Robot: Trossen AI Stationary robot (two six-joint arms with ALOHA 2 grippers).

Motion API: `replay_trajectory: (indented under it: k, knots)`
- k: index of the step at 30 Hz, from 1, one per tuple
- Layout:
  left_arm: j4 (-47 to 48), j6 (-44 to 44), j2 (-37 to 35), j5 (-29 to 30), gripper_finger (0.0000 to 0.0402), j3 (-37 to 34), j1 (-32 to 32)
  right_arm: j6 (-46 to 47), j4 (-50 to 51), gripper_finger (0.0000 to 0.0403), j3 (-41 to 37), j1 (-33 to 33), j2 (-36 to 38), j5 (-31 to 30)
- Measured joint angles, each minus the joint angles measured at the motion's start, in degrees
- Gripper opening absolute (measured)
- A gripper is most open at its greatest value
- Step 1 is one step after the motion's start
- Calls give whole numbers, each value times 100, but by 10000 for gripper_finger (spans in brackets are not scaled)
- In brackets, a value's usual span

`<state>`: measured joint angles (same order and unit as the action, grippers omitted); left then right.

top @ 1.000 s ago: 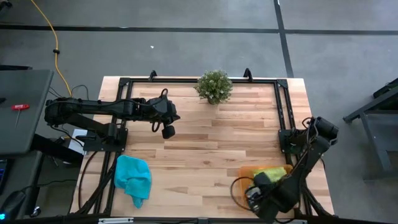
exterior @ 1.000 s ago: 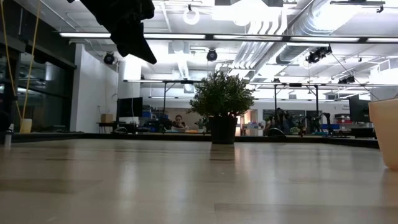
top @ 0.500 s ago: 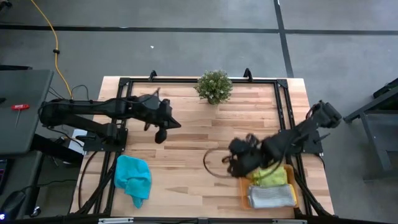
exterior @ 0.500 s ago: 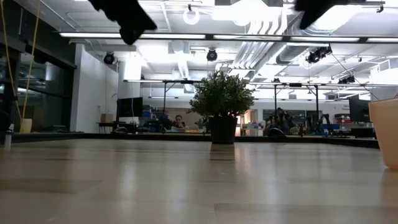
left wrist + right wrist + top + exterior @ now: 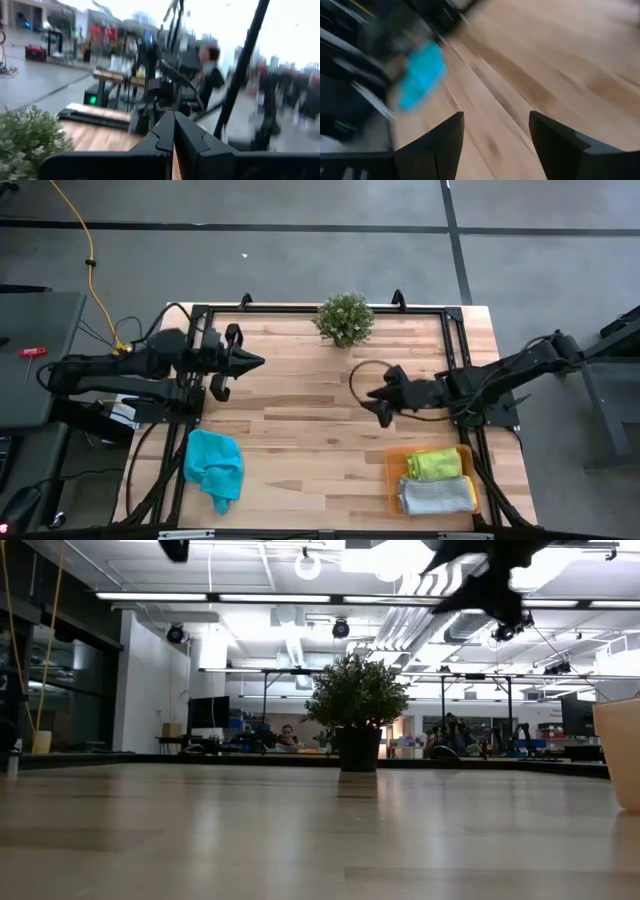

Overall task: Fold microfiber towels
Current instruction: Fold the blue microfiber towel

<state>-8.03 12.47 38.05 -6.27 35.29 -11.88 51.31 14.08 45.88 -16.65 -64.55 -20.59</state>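
Note:
A crumpled teal towel (image 5: 213, 466) lies on the table near its near left corner; it also shows blurred in the right wrist view (image 5: 422, 75). A lime green towel (image 5: 435, 463) and a light grey towel (image 5: 436, 496) lie folded in the orange tray (image 5: 392, 480). My left gripper (image 5: 255, 362) hangs shut above the table's left part, pointing level toward the right, its fingers together (image 5: 174, 131). My right gripper (image 5: 378, 402) hangs open and empty over the table's right middle, slanting down toward the left (image 5: 495, 132).
A small potted plant (image 5: 345, 318) stands at the middle of the far edge (image 5: 356, 710). The tray sits at the near right corner (image 5: 620, 755). Black frame rails run along the left, far and right sides. Bare wood lies between the arms.
My right gripper has swung up off the tray at the near right corner and gone toward the far edge to the table's right middle, tipping up from steeply down to a slant; the two towels in the tray now show. My left gripper has drawn back toward the left edge, risen and tipped level.

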Motion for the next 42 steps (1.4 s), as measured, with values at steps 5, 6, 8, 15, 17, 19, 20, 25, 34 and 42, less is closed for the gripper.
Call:
replay_trajectory:
  k: [5,6,8,15,17,19,20,25,34,42]
  knots:
    - [-1636,776,-243,417,0,-1146,0,-793,-2537,215,-779,318,30,-60]
    - [-1703,779,-250,468,0,-1232,-1,-988,-2864,215,-860,378,-1,-103]
    - [-1574,735,-237,566,2,-1285,-5,-1453,-3133,215,-946,477,-33,-151]
    - [1164,269,-54,499,60,-324,8,-2437,-3238,215,-920,658,-66,-120]
    - [2090,82,111,362,86,95,82,-2437,-3226,215,-920,691,-68,-99]
    - [3002,-63,314,116,112,497,232,-2434,-3227,215,-920,698,-68,-101]
    - [3520,-95,431,-15,125,676,342,-2426,-3227,215,-920,696,-68,-98]
    - [5449,212,1050,-547,175,1058,1272,-2419,-3209,215,-917,693,-68,-86]
    - [5035,1323,2172,-299,182,1003,4151,-2005,-2876,215,-909,694,-68,-86]
    - [3614,2465,3555,886,177,1003,6097,-1812,-2717,215,-909,692,-68,-24]
